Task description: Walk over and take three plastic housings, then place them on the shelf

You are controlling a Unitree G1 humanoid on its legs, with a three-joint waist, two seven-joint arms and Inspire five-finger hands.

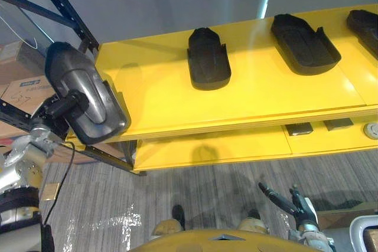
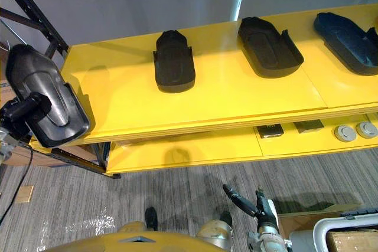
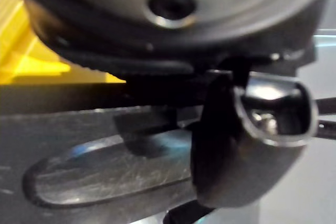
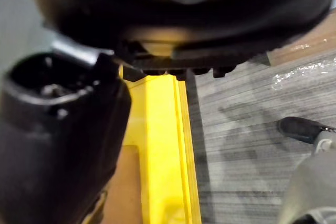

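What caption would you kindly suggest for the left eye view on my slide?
Left hand holds a plastic housing by the yellow shelf, where three more housings lie.

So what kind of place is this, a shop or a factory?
Probably a factory storeroom or workshop. A yellow shelf on a dark metal rack holds matching black plastic housings, cardboard boxes sit beside it, and the robot's left hand grips another housing.

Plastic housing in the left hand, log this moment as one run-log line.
left hand: shut on plastic housing, raised at shelf left end | right hand: open, low | shelf: three other housings
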